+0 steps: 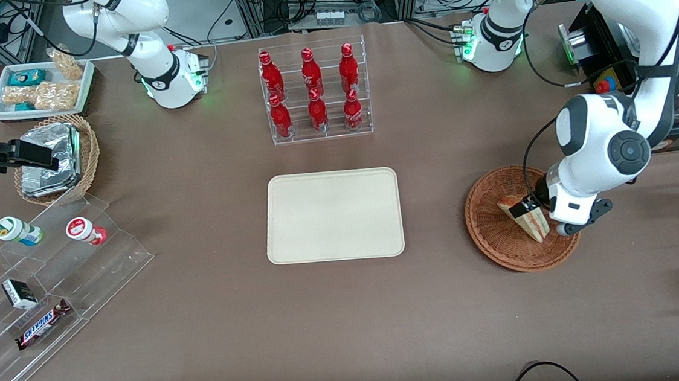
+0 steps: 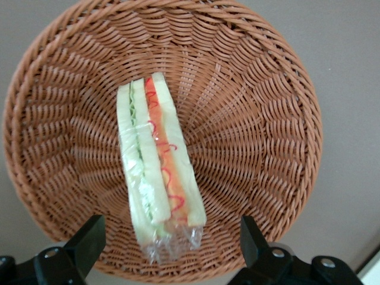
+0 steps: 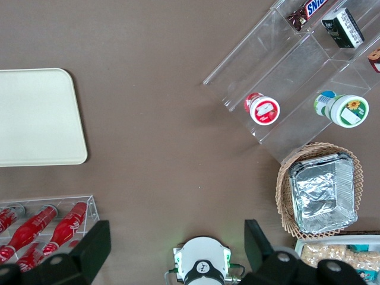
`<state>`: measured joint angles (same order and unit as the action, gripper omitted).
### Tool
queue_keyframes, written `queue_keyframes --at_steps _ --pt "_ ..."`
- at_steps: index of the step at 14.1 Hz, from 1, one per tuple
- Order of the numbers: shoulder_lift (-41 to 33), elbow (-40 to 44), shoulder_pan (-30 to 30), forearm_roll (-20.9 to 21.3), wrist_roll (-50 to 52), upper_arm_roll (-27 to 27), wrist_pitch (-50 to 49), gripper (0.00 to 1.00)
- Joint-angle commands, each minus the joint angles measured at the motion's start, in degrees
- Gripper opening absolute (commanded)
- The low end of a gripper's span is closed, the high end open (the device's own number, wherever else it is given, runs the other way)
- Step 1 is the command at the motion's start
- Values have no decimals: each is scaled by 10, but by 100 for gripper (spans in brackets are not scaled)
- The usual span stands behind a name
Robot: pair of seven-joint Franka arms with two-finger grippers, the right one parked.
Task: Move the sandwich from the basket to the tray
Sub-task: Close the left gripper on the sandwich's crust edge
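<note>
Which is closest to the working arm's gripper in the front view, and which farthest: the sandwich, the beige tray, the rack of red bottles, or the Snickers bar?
The open gripper hangs over the basket.
1. Sandwich: in the basket, right under the gripper.
2. Tray: mid-table.
3. Bottle rack: farther from the front camera than the tray.
4. Snickers bar: toward the parked arm's end.

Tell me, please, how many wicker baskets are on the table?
2: the basket holding the sandwich, under the open gripper; a tan basket of foil packets toward the parked arm's end.
</note>
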<state>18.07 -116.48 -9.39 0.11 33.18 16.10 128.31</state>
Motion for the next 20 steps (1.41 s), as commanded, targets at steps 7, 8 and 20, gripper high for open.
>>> queue_keyframes --at_steps 7,8,20 --pt "28 -26 -23 -4 7 5 75 93" --pt "31 -27 -24 -4 7 5 78 80" --pt "-66 -3 -11 -5 8 42 -46 14"
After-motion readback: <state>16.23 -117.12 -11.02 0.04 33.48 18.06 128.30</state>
